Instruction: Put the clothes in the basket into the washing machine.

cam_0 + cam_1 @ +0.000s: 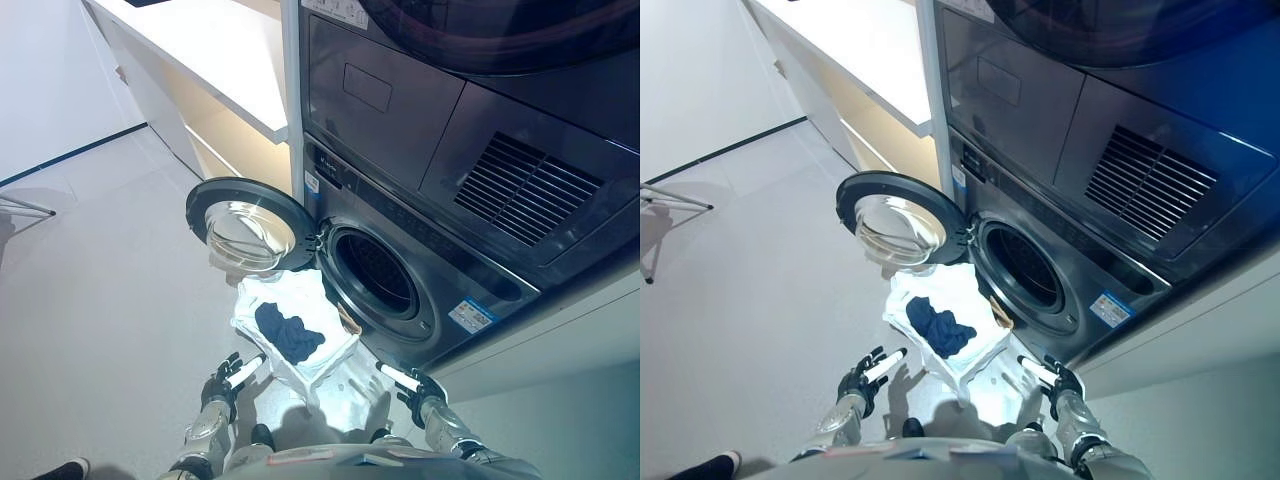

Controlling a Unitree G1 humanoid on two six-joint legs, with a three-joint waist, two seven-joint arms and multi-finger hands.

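- Clothes [289, 334], a dark blue garment on top of white ones, lie in a white basket [250, 322] on the floor in front of the washer [400, 290], just below its open drum.
- Left hand [226, 381] hovers low at the basket's near-left corner, fingers [243, 373] straight and spread, holding nothing; whether the white tips touch the basket cannot be told.
- Right hand [415, 385] hangs at the basket's near-right side, close under the washer's front, fingers [399, 375] extended and apart, pointing toward the basket, empty.
- Both arms reach forward from the bottom of the view, one on each side of the basket.
- Round door [247, 226] with a glass bowl stands swung wide open to the left of the drum, hinged by the opening.
- Drum [376, 270] looks dark and no clothing shows inside it.
- Second dark grey machine [470, 120] with a slatted vent is stacked above the washer.
- White surface [215, 50] with a lit recess below runs along the wall to the left of the machines.
- Floor [100, 290] is pale grey.
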